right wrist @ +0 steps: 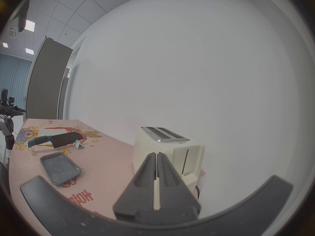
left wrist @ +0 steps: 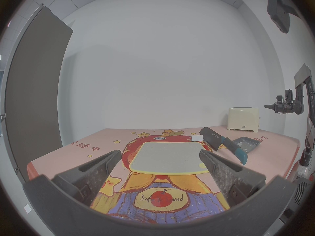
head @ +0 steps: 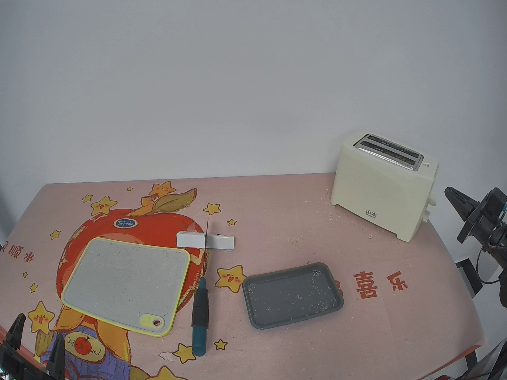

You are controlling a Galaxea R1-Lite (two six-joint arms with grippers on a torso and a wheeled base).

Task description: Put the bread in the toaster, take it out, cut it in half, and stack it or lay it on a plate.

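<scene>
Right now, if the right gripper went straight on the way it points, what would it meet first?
Probably the toaster: the shut right gripper aims at its side, though the gap is hard to judge.

On the tabletop, cutting board sits near-left. The knife lies just right of the board, along its right edge, blade end propped in a small block at the board's back right corner. The plate is right of the board, past the knife. The toaster is far right of the board and behind it.
</scene>
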